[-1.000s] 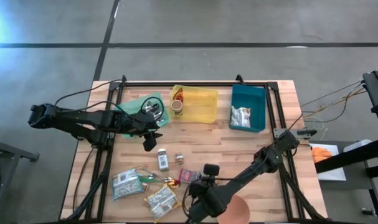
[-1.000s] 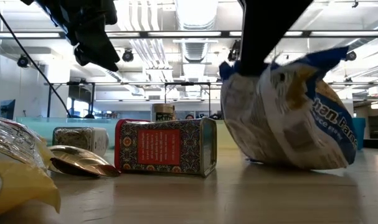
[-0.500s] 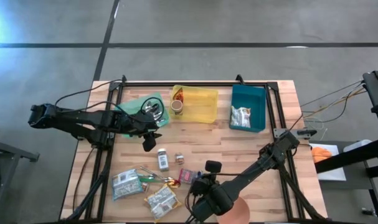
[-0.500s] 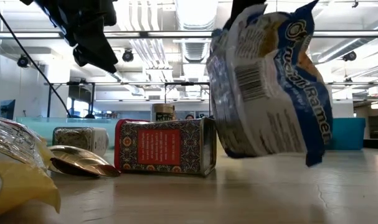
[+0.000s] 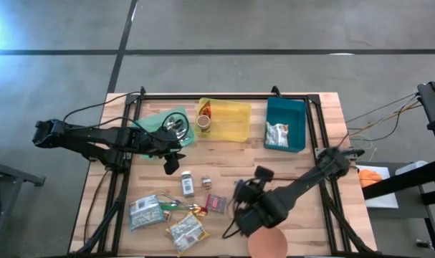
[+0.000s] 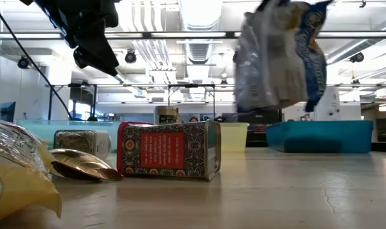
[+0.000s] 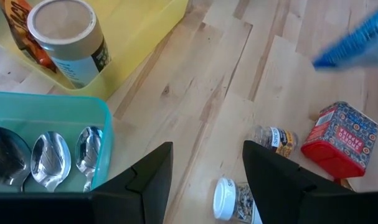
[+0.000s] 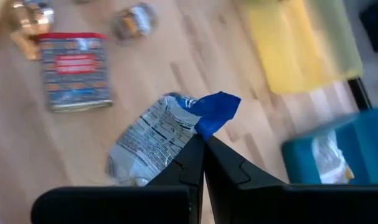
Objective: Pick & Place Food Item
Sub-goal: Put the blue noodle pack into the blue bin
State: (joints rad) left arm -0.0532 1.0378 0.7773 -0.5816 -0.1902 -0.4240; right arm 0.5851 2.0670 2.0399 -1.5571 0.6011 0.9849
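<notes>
A blue-and-white ramen packet (image 6: 278, 54) hangs in the air over the near middle of the table, with my right gripper (image 8: 203, 144) shut on it. In the high view the right arm (image 5: 274, 204) covers the packet. My left gripper (image 5: 172, 163) stays open above the table's left part, beside the green spoon tray (image 5: 160, 122), its fingers (image 7: 148, 180) around nothing. A yellow bin (image 5: 235, 122) and a blue bin (image 5: 294, 111) stand at the far side. My right gripper pinches the packet near its blue end (image 8: 200, 127) between its two shut fingers. The fingers come slanting down from above. The packet hangs below them, its white body (image 8: 148, 146) tilted and clear of the table.
A red patterned tin (image 5: 216, 203) lies near the table's middle, with two small jars (image 5: 188, 185) and a gold spoon (image 6: 78, 165) close by. Snack packets (image 5: 147, 211) lie at the near left. The yellow bin holds a can (image 7: 67, 40), the blue bin a packet (image 5: 277, 134).
My right gripper has risen and gone toward the table's far right, rolling somewhat, still shut. The ramen packet, which rested on the table a second ago, has been lifted clear and now hangs high above it.
</notes>
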